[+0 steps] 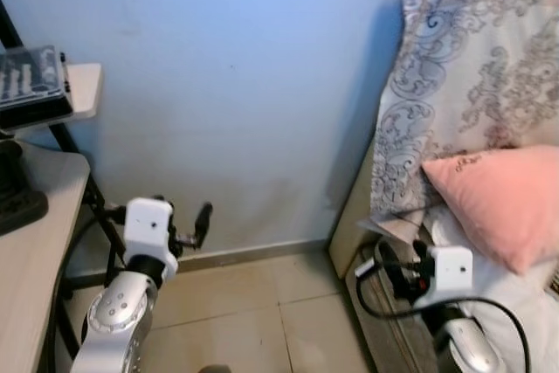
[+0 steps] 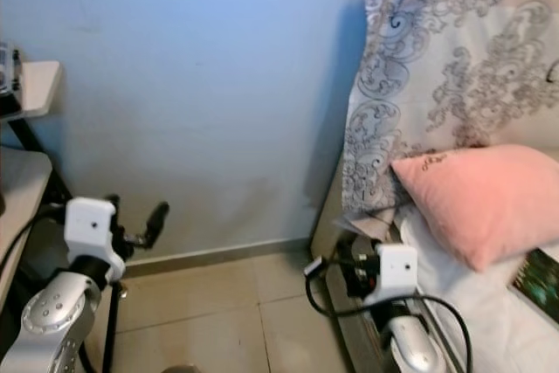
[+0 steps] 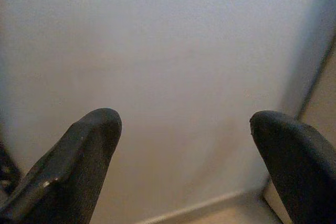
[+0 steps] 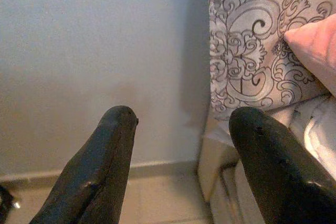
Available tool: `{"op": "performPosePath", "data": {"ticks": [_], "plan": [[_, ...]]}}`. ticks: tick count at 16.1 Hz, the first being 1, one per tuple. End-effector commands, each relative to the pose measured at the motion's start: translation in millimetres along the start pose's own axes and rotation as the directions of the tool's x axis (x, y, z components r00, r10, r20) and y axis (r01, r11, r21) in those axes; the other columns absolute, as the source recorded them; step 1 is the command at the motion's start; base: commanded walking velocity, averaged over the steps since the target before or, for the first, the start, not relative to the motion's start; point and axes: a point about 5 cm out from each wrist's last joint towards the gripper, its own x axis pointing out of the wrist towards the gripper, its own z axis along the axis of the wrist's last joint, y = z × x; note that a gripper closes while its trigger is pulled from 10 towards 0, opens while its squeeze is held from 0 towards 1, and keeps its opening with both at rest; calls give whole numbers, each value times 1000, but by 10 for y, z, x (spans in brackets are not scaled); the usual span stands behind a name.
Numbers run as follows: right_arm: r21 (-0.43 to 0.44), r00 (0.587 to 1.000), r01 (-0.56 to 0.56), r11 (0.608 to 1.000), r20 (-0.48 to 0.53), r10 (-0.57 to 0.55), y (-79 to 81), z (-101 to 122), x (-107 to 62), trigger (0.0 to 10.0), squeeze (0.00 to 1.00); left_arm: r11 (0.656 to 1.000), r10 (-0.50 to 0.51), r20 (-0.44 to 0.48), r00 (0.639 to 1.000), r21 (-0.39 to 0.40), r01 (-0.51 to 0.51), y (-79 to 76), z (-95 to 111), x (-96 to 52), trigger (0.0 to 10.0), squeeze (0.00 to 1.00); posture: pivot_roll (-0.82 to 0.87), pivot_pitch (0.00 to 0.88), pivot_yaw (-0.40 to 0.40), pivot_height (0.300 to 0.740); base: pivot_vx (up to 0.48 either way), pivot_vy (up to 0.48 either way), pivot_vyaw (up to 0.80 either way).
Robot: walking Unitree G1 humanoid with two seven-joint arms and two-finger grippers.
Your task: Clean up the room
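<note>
Facing the blue wall, nothing in hand

Left gripper [image 3: 184,145] and right gripper [image 4: 181,150] both spread wide, empty; soft pink pillow [image 1: 507,203] sits on the bed, no target obvious.

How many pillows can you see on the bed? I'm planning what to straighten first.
1. A pink pillow lies on the bed, leaning against the patterned cover draped behind it, to the right of the right gripper. More may be hidden beyond the frame's edge.
</note>
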Motion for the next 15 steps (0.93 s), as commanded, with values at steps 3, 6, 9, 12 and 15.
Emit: {"op": "performPosePath", "data": {"ticks": [3, 6, 9, 12, 15], "plan": [[-11, 998, -31, 999, 47, 32, 54, 151, 185, 10000, 0, 999, 10, 42, 999, 30, -11, -20, 135, 96, 10000, 0, 104, 0, -48, 740, 0, 0, 450], [-12, 998, -18, 1000, 62, 19, 31, 218, 317, 10000, 0, 997, 50, 21, 999, 51, -51, 29, 124, 144, 10000, 0, 110, 0, -54, 740, 0, 0, 592], [5, 999, -2, 1000, 40, 2, 50, 213, 459, 10000, 0, 996, 67, 23, 998, 64, -68, 42, 150, 255, 10000, 0, 111, 0, -56, 740, 0, 0, 188], [-6, 998, -21, 1000, 63, 22, 106, 270, 520, 10000, 0, 993, 12, 58, 998, 120, -19, 14, 214, 293, 10000, 0, 106, 0, -52, 740, 160, 0, 0], [-7, 998, -23, 1000, 61, 23, 143, 255, 553, 10000, 0, 993, -13, 70, 997, 121, 5, -8, 254, 346, 10000, 0, 106, 0, -49, 740, 480, 0, 0]]}}
